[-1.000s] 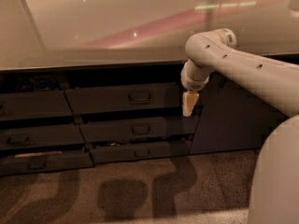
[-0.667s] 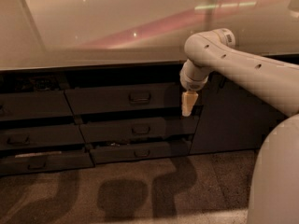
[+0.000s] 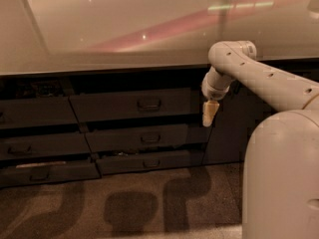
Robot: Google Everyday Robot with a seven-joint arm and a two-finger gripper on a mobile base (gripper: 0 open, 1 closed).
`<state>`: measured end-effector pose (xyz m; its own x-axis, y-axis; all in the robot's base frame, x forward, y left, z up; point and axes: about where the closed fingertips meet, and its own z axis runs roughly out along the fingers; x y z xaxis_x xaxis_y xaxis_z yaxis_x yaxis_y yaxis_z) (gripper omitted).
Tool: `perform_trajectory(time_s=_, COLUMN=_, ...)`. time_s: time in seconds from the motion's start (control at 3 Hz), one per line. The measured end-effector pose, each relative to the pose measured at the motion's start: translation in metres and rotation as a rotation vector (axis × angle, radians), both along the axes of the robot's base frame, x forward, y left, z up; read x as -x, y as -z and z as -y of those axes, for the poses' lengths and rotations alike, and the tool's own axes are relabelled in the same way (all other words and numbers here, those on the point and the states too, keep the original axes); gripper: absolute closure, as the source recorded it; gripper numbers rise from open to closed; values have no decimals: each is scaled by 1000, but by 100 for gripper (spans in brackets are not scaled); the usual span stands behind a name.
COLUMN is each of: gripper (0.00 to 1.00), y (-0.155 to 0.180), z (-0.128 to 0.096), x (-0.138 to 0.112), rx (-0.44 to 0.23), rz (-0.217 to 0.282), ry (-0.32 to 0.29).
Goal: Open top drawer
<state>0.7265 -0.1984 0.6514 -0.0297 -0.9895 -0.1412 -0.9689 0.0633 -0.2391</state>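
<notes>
The top drawer [image 3: 114, 105] is the widest dark grey front in the middle column, just under the counter, with a small loop handle [image 3: 148, 103] at its centre. Its front looks level with the cabinet face. My gripper [image 3: 209, 114] hangs from the white arm [image 3: 259, 76], pointing down, to the right of the drawer's right end and well right of the handle. Its tan fingers are apart and hold nothing. It is in front of the cabinet face; I cannot tell whether it touches it.
Two slimmer drawers [image 3: 144, 138] sit below the top drawer, slightly ajar. Another drawer column [image 3: 35, 143] stands to the left. A pale glossy counter [image 3: 124, 29] runs above. A dark cabinet door [image 3: 229, 133] is at the right. My white base [image 3: 284, 173] fills the lower right.
My gripper has shifted slightly to the right and down. The drawers have not moved.
</notes>
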Motion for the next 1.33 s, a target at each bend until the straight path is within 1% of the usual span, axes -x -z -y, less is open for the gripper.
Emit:
perform_trajectory(time_s=0.33, gripper=0, y=0, z=0, x=0, rx=0, rz=0, ry=0)
perform_trajectory(time_s=0.67, gripper=0, y=4, z=0, x=0, rx=-34, rz=-18, ry=-8)
perform_trajectory(time_s=1.0, gripper=0, y=16, z=-1, x=9, rx=-130, rz=-79, ry=-39)
perform_trajectory(time_s=1.33, gripper=0, y=16, z=-1, x=9, rx=-130, rz=-79, ry=-39)
